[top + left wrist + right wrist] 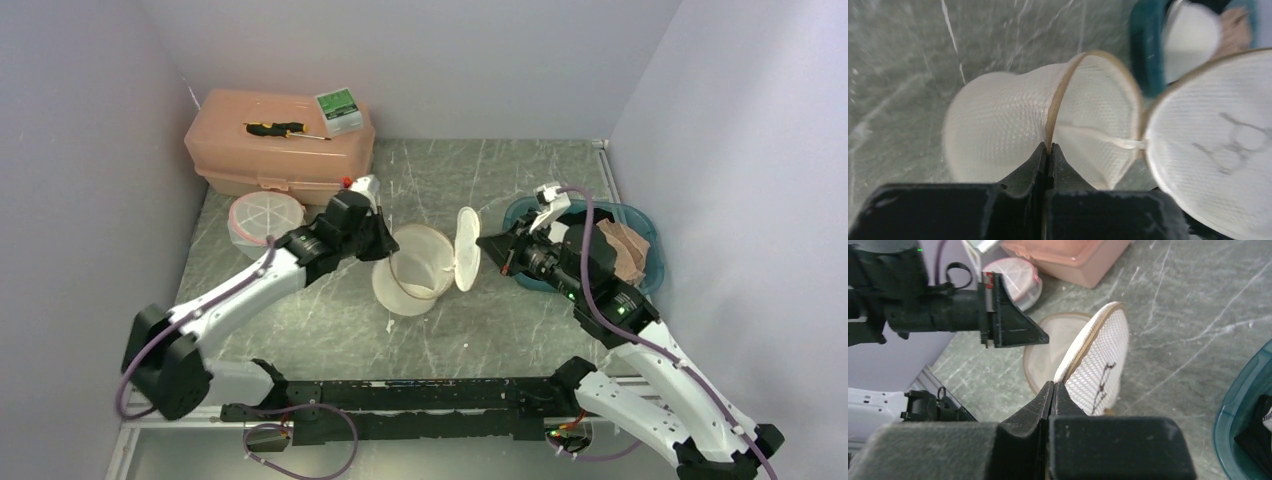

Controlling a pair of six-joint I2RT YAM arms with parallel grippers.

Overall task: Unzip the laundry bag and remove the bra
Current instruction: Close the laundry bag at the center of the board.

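Note:
The white mesh laundry bag (410, 285) stands at the table's middle, unzipped, its round lid (467, 250) swung up on the right. My left gripper (385, 245) is shut on the bag's tan rim (1060, 95). My right gripper (485, 245) is shut on the lid's tan edge (1083, 342). The lid shows in the left wrist view (1213, 145) with a drawn mark on it. The bag's inside looks empty from above. A pinkish-tan cloth (625, 250), possibly the bra, lies in the teal bin (640, 215) behind my right arm.
A pink toolbox (270, 160) stands at the back left with a screwdriver (275, 128) and a green box (338, 108) on it. A round clear container (265, 220) sits beside my left arm. Walls close in both sides.

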